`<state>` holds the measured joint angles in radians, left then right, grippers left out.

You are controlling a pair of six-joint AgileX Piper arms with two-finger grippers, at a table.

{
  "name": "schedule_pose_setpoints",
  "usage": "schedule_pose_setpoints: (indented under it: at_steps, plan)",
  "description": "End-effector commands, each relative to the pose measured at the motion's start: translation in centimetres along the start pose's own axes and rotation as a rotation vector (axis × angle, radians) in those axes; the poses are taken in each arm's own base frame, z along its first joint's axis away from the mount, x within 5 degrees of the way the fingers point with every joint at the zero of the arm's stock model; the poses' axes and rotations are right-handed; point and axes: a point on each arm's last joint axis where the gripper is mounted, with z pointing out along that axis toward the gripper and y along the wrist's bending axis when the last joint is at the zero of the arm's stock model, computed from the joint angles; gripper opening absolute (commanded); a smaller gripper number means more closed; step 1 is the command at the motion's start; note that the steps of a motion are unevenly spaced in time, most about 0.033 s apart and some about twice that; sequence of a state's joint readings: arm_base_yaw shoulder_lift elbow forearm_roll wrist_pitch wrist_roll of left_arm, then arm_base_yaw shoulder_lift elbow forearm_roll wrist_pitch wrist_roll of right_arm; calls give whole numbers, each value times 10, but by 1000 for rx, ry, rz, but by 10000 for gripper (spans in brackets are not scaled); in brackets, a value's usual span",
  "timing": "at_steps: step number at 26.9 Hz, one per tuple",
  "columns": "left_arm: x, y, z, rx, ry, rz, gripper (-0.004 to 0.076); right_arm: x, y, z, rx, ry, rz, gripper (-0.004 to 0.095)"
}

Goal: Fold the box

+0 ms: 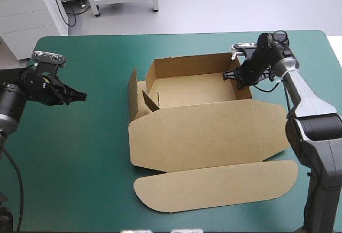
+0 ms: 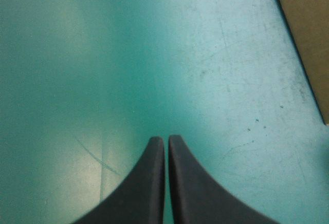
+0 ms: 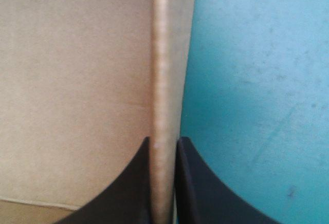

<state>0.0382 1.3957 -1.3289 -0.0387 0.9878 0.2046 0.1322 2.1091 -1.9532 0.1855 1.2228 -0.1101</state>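
Note:
The brown box (image 1: 197, 91) stands as an open tray in the middle of the teal-green table, its back and right walls raised and its lid (image 1: 208, 137) lying flat toward the front with a rounded flap (image 1: 214, 186). My right gripper (image 1: 236, 76) is at the tray's right wall, closing on that wall's upper edge; in the right wrist view the board's edge (image 3: 163, 80) runs up between the right gripper's (image 3: 163, 147) fingers. My left gripper (image 1: 80, 96) hovers shut over bare cover left of the box, its left wrist view showing the gripper (image 2: 166, 143) with a box corner (image 2: 308, 29) ahead.
The left side wall (image 1: 132, 96) of the box stands loosely with an inner flap (image 1: 149, 103) leaning in. Bare teal-green cover (image 1: 69, 153) spreads left of the box. A white cabinet (image 1: 32, 14) stands beyond the table's far left corner.

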Motion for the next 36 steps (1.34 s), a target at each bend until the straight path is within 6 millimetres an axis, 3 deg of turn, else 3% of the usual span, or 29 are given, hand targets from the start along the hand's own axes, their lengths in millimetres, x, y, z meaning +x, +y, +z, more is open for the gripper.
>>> schedule_pose_setpoints:
  at_steps: [1, 6, 10, 19, 27, 31, 36]
  plan:
    - [-7, 0, -18, -7, -97, -6, 8, -5, 7, -37, -11, -110, -12, -15]
    - [-7, 0, -18, -5, -98, -7, 8, -5, 8, -40, -16, -108, 6, -15]
    - [-7, -1, -18, 4, -92, -12, 8, -3, 11, -57, -19, -120, 4, -15]
    - [-15, -6, -9, 87, -141, -86, 8, 13, 10, -139, -92, -305, 30, -15]
    - [-18, 26, 15, 299, -158, -409, 8, 47, 10, -222, -60, -493, 4, -15]
    - [-19, 34, 27, 386, -167, -420, 8, 59, 16, -243, -67, -546, -2, -15]
    - [-23, 31, 26, 422, -207, -366, 19, 61, 18, -247, -78, -556, -1, -15]
